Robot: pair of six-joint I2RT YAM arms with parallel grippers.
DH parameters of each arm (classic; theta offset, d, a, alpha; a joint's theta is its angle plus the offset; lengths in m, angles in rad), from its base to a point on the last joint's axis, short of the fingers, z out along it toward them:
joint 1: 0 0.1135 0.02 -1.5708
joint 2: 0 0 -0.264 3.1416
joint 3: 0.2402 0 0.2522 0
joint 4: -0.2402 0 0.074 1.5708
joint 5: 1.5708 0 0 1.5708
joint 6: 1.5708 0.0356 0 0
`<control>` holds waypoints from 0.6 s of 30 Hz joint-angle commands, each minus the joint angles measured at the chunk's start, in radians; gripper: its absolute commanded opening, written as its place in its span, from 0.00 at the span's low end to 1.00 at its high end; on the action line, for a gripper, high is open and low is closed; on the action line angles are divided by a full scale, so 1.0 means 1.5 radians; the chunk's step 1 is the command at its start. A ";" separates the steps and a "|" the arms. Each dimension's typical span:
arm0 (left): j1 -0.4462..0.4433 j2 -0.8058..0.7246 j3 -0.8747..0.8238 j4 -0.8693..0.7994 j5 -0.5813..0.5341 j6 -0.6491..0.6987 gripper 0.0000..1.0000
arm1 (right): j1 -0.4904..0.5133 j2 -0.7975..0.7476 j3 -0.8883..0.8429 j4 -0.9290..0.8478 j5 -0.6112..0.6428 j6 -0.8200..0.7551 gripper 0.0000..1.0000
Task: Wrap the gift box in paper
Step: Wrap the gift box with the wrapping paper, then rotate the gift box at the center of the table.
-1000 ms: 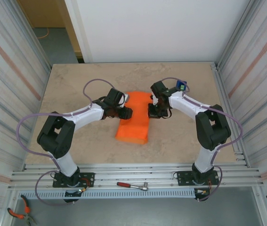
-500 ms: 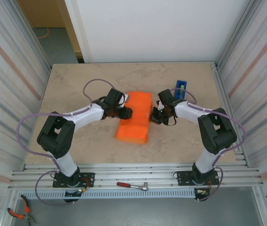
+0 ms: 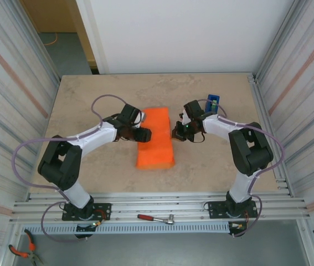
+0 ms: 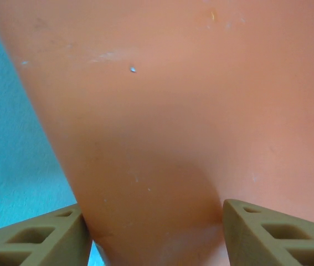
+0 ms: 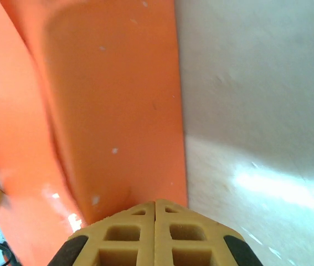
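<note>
Here, the paper [image 3: 155, 141] is lying at frame centre.
Left hand [image 3: 145, 134] is gaping apart; right hand [image 3: 175, 134] is pressing together.

the paper [image 3: 155, 138] is thin, bright orange and mostly matt with a faint sheen, smooth but for soft creases and a few pale specks. the desk [image 3: 90, 94] has a smooth, dull, mottled beige stone-look top. the jaws of the left gripper [image 4: 154, 206] and right gripper [image 5: 155, 204] are matt tan plastic moulded in open cells. the tape dispenser [image 3: 213, 102] looks like blue plastic. the side walls [image 3: 13, 83] are pale and striped with pinkish bands.
</note>
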 commanded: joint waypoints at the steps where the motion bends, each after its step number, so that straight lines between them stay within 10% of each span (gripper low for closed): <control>1: 0.030 -0.062 0.003 -0.025 0.051 -0.019 0.66 | -0.013 0.002 0.034 -0.028 0.011 -0.048 0.00; 6: 0.106 -0.105 0.003 0.004 0.090 -0.045 0.73 | -0.045 -0.043 0.004 -0.049 0.040 -0.045 0.04; 11: 0.174 -0.082 0.001 0.040 0.167 -0.085 0.78 | -0.045 -0.069 0.010 -0.034 0.015 -0.020 0.48; 18: 0.173 0.001 -0.006 0.132 0.234 -0.147 0.81 | 0.004 -0.013 0.076 -0.008 0.014 0.010 0.62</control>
